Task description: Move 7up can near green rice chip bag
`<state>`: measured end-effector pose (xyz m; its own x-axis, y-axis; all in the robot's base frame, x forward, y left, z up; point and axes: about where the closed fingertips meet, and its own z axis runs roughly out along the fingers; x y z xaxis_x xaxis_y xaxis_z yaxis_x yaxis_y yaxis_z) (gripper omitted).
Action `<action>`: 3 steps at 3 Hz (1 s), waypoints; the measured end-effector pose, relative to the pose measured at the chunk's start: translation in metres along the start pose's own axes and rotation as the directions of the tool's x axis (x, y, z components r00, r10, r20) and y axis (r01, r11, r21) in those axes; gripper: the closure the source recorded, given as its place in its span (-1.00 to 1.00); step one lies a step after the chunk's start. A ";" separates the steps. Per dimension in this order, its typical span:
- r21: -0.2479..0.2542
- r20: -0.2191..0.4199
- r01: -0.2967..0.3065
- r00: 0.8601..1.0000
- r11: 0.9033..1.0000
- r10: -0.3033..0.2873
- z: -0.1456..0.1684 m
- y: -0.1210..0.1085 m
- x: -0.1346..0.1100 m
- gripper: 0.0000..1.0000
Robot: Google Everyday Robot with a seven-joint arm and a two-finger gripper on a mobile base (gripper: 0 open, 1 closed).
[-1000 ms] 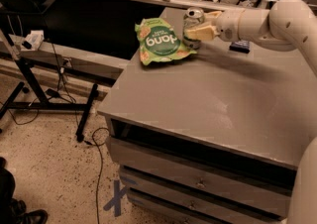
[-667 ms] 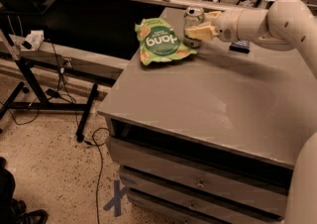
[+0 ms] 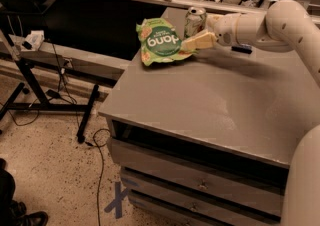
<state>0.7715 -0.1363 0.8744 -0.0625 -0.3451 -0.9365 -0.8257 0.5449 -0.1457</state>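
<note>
The 7up can (image 3: 195, 19) stands upright on the grey table (image 3: 200, 105) near its far edge, touching the right edge of the green rice chip bag (image 3: 160, 44). The bag lies flat with its white "dang" lettering upside down to me. My gripper (image 3: 188, 36) reaches in from the right and is wide open around the lower part of the can. Its near finger (image 3: 199, 41) crosses in front of the can's base and its tip lies over the bag's right corner. The far finger shows just right of the can's upper part.
A small dark blue packet (image 3: 241, 48) lies on the table under my white arm (image 3: 270, 25). The table has drawers (image 3: 200, 185) in front. A black stand (image 3: 30, 75) and cables are on the floor to the left.
</note>
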 end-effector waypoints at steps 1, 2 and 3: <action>-0.021 -0.003 -0.013 1.000 1.000 0.013 0.003 0.005 0.004 -1.00; -0.022 -0.003 -0.014 1.000 1.000 0.014 0.003 0.005 0.004 -1.00; 0.034 0.063 -0.034 0.997 0.999 0.032 -0.042 -0.008 0.005 -1.00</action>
<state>0.7540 -0.1743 0.8843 -0.0536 -0.2786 -0.9589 -0.8034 0.5823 -0.1242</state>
